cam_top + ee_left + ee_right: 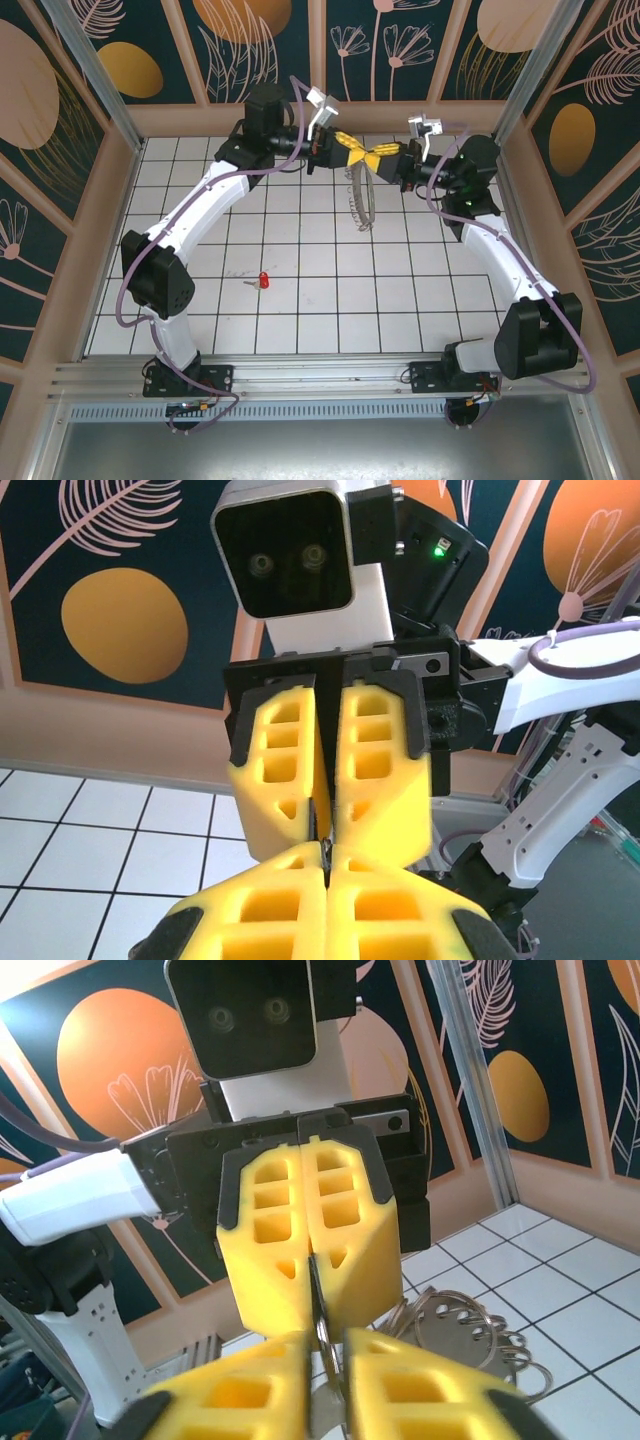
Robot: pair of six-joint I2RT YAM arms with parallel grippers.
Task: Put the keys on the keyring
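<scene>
The keyring [360,200] hangs edge-on above the back of the tiled floor, a thin hoop fringed with small silvery loops. My left gripper [350,150] and right gripper [383,156] meet tip to tip at its top, the left shut on it, the right still closing. In the left wrist view, my left gripper [327,853] pinches a thin sliver of metal, with the right arm's yellow fingers [375,770] directly opposite. Seen from the right wrist, my right gripper [326,1345] is closing around the silvery metal, and more of the keyring's loops [465,1325] hang behind. The red-headed key [264,279] lies alone on the floor, left of centre.
The white tiled floor [330,300] is boxed in by patterned walls and aluminium posts [95,75]. Both arm bases sit on the rail at the near edge [320,375].
</scene>
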